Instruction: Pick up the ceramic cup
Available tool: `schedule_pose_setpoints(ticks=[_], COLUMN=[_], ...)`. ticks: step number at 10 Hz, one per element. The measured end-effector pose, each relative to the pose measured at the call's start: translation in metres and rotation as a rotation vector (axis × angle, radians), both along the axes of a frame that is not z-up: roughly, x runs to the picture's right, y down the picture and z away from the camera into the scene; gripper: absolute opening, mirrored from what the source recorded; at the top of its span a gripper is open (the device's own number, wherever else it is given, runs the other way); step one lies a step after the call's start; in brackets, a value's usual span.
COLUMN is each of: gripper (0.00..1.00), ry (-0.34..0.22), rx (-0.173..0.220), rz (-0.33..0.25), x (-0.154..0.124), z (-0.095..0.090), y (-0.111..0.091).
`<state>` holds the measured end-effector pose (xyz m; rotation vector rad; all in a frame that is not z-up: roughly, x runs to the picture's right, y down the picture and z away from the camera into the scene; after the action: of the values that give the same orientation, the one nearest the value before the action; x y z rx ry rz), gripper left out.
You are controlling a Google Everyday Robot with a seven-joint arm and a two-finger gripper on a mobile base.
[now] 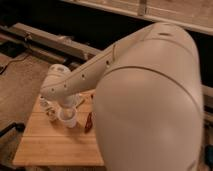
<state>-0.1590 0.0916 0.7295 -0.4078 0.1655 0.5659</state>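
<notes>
The ceramic cup [69, 119] is small, white and round, and stands upright on the left part of the wooden table [50, 145]. My gripper [67, 106] hangs from the pale arm [90, 75] and is directly above the cup, right at its mouth. The arm hides the cup's upper rim and the fingers. I cannot tell whether the gripper touches the cup.
A small clear bottle with a white cap [50, 112] stands just left of the cup. A dark red elongated object [88, 123] lies just right of it. My arm's large body [150, 110] covers the table's right side and hides the orange bowl. Dark rails run behind the table.
</notes>
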Motion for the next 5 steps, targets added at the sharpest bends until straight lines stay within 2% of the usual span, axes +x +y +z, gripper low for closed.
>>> schedule_pose_setpoints(ticks=[5], gripper=[0.67], ry=[0.026], rx=[-0.039], rz=[-0.05], x=[-0.014], z=[0.031], y=[0.006])
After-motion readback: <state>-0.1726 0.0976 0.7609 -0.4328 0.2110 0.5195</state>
